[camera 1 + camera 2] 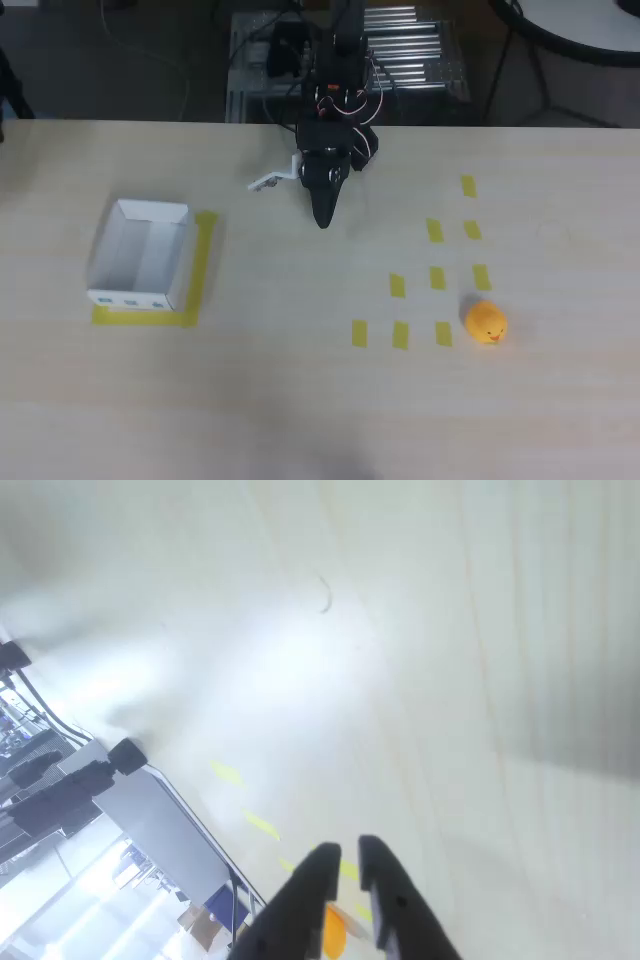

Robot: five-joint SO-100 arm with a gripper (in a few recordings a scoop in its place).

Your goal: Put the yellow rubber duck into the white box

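Desk (300, 400), overhead view. Left: white box (140, 257), resting on a taped rectangle (203, 270) that shows along its right and near sides. Top centre: arm with hand (322, 215), near the desk's far edge, well apart from the box. Right: rows of tape strips (437, 278). Yellow rubber duck (486, 323) on the desk just right of the nearest row's last strip, well apart from box and hand.
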